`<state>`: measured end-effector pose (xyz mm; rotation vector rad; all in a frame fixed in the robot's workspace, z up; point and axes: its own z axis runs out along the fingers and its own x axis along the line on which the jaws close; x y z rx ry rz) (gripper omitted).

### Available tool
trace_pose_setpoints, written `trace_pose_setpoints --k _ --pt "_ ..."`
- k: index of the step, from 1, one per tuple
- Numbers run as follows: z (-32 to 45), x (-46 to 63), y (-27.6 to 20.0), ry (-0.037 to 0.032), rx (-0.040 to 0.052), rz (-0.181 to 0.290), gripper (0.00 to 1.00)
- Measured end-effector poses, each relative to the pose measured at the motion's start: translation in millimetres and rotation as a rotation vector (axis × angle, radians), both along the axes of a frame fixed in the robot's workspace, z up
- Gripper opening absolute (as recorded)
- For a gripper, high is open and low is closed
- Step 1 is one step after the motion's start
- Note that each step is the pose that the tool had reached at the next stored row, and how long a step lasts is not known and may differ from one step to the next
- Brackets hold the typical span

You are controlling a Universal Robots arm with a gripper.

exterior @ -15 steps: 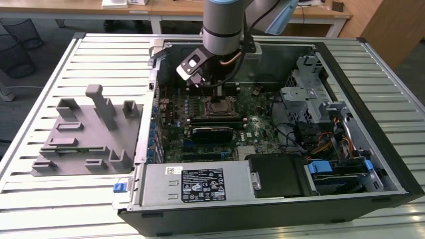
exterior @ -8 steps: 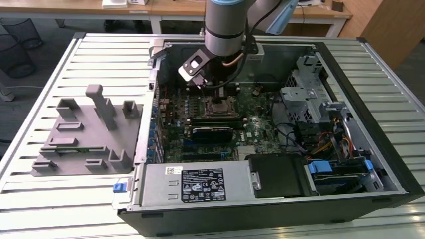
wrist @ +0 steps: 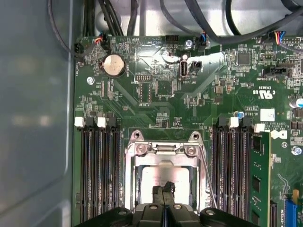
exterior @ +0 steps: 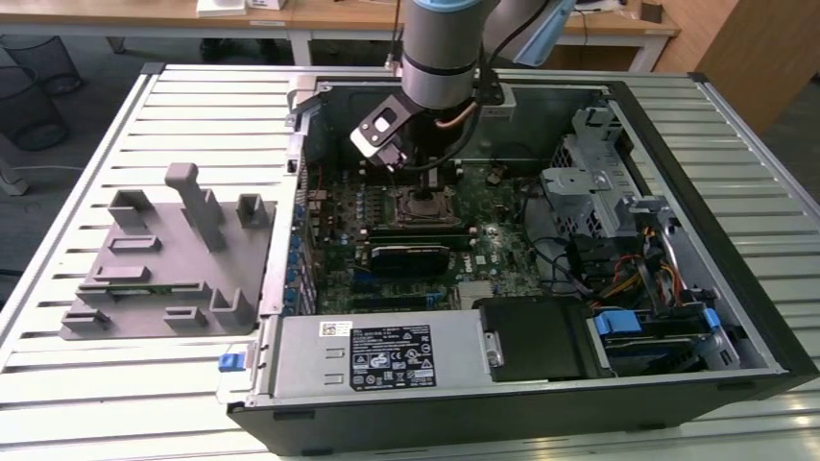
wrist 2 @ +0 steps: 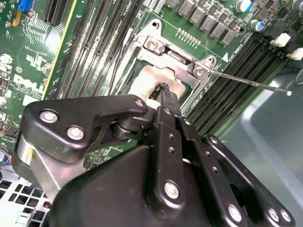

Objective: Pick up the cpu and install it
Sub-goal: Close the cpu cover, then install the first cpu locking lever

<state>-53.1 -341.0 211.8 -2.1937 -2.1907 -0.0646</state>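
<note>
One tool (wrist: 163,193), closed on nothing, hung over the cpu (wrist: 150,179), which lay in the socket (wrist: 163,161) directly beneath its tip. Doing this well likely meant a centred, straight, light press.
</note>
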Motion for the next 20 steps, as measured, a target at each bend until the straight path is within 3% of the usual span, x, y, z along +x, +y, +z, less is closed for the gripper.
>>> trace_pose_setpoints --k 10,20 --pt "0.8 2.4 0.0 0.0002 -0.0003 0.0 0.11" --pt "13.2 2.4 0.0 0.0 0.0016 0.0 0.11"
